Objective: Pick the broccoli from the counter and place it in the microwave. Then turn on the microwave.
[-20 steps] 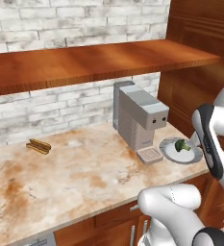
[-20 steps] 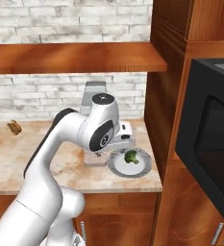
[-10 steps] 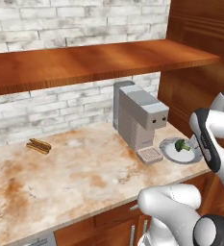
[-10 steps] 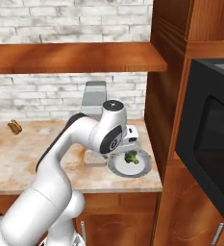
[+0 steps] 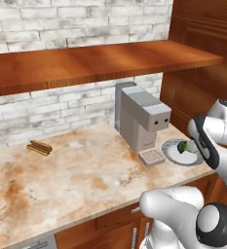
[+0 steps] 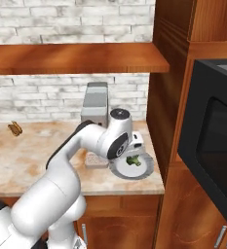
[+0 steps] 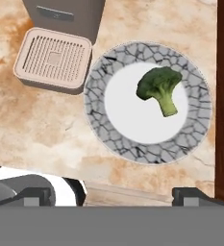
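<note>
A beige marble-like counter (image 5: 76, 180) mottled with orange-brown stains fills the lower half of the left base view, resting on reddish wooden cabinets. At its right end, a round grey plate (image 7: 104, 127) with a cracked-pattern rim and a white centre sits just beside the drip tray of a grey boxy coffee machine (image 5: 140, 119). The broccoli (image 7: 159, 88), a small dark-green floret with a paler stem, lies on the plate's white centre, toward the upper right of the plate in the hand view, stem pointing to the lower right. In the right base view the broccoli (image 6: 132, 161) appears near the middle of the frame, on the plate close to the counter's right edge. The white arm bends over this spot, its hand hanging above the plate and looking down on it. The gripper (image 7: 116, 194) is spread wide and holds nothing; its two dark fingertips (image 7: 36, 196) show far apart at the bottom of the hand view, clear of the plate and the broccoli. A brown oblong pastry (image 5: 39, 147) lies well apart at the left of the counter, near the white brick wall. A plain wooden shelf (image 5: 85, 63) runs across above. The black microwave (image 6: 215, 146) with its dark window fills the right edge of the right base view, set into wooden cabinetry, its door open.
</note>
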{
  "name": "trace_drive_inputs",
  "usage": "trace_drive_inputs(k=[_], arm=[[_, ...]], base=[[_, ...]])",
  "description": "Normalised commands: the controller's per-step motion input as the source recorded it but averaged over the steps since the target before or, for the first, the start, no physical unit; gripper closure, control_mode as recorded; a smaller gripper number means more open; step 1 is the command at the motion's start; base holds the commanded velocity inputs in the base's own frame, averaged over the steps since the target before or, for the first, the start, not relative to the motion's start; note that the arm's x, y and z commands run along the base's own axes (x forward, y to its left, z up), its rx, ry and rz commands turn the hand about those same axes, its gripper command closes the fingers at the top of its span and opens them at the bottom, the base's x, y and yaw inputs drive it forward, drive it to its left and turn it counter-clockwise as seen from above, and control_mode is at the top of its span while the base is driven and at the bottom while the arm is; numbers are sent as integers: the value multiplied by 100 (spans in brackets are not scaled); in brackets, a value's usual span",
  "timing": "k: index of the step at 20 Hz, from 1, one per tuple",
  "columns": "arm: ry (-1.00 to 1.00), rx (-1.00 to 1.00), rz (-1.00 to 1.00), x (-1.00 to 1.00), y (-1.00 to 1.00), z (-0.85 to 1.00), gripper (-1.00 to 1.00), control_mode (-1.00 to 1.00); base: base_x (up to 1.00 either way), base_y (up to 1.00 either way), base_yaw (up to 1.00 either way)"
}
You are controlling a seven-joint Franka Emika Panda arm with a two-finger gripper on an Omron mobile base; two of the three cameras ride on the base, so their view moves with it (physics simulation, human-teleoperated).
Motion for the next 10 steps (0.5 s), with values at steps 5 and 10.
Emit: trace_drive_inputs(k=[5,10], arm=[[0,0,2,23,-16,-30,-100,-100],[1,0,2,27,-13,-26,-100,-100]], base=[[0,0,0],[0,0,0]])
